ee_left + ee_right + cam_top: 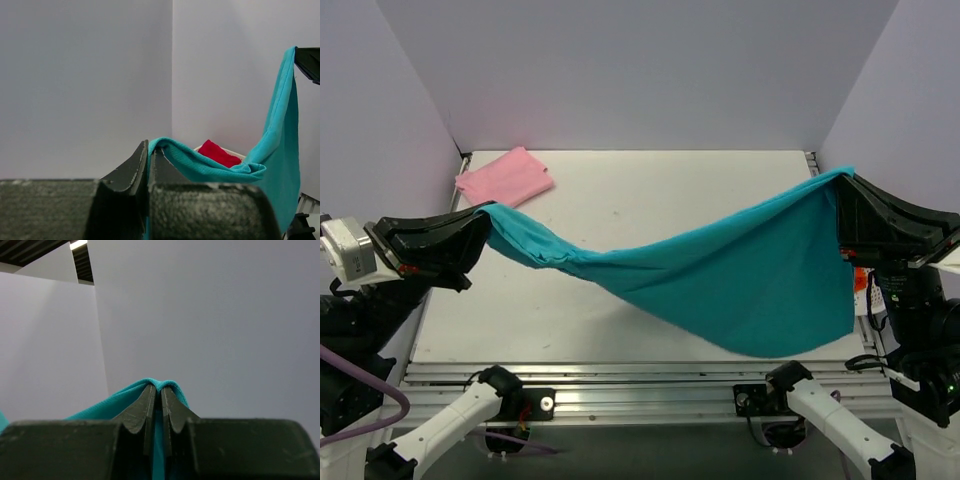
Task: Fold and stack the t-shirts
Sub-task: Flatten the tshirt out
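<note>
The teal t-shirt (720,270) hangs stretched in the air across the table, sagging in the middle, its lower edge near the table's front. My left gripper (482,222) is shut on its left end and my right gripper (840,198) is shut on its right end. In the left wrist view the jaws (150,147) pinch a teal fold (200,162). The right wrist view shows teal cloth (110,405) draped over the closed fingertips of that gripper (161,388). A light pink t-shirt (505,177) lies folded at the back left corner.
A red cloth (218,153) lies beyond the teal shirt in the left wrist view, and an orange-red patch (860,278) shows by the right arm. The white table (650,190) is enclosed by pale walls on three sides. A metal rail (640,375) runs along the near edge.
</note>
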